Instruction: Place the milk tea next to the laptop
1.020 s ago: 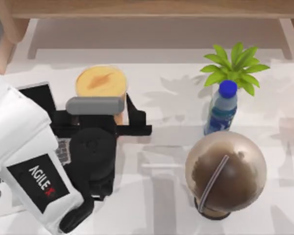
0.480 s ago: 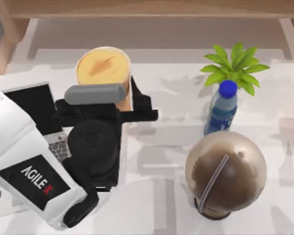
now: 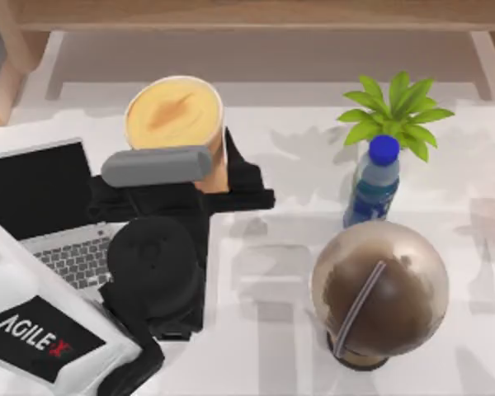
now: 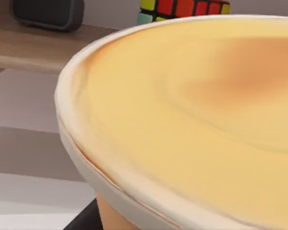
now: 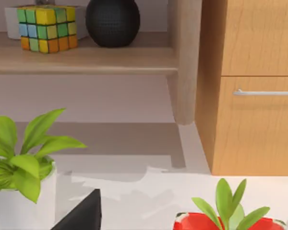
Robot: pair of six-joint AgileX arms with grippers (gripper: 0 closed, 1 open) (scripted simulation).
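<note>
A: What is the left claw [image 3: 200,169] doing?

B: It is clamping the milk tea [image 3: 175,115], with the black fingers sitting on either side of the cup just below the yellow top. The cup is hanging above the desk [image 3: 297,272], just beyond the laptop's right edge.

A: What has changed over the last second?

B: The arm is pulling back toward the lower left, so far more of the laptop [image 3: 45,210] is showing now: the black screen, and the keyboard that was mostly under the arm a second ago. The cup's top is also looking larger and is sitting a little higher in the top view, which suggests it is being lifted. In the left wrist view the sealed top [image 4: 197,115] is looming very close.

A: And for the task?

B: The cup is already near the laptop, so it seems to be mid-carry, with the lowering and release left to do. The bare desk right of the keyboard looks like a fair spot.

A: Anything in the way?

B: The dome cup [image 3: 379,289], the bottle [image 3: 373,186] and the plant [image 3: 396,111] are standing well to the right, apart from that spot.

A: The right claw?

B: Its state cannot be told.
</note>
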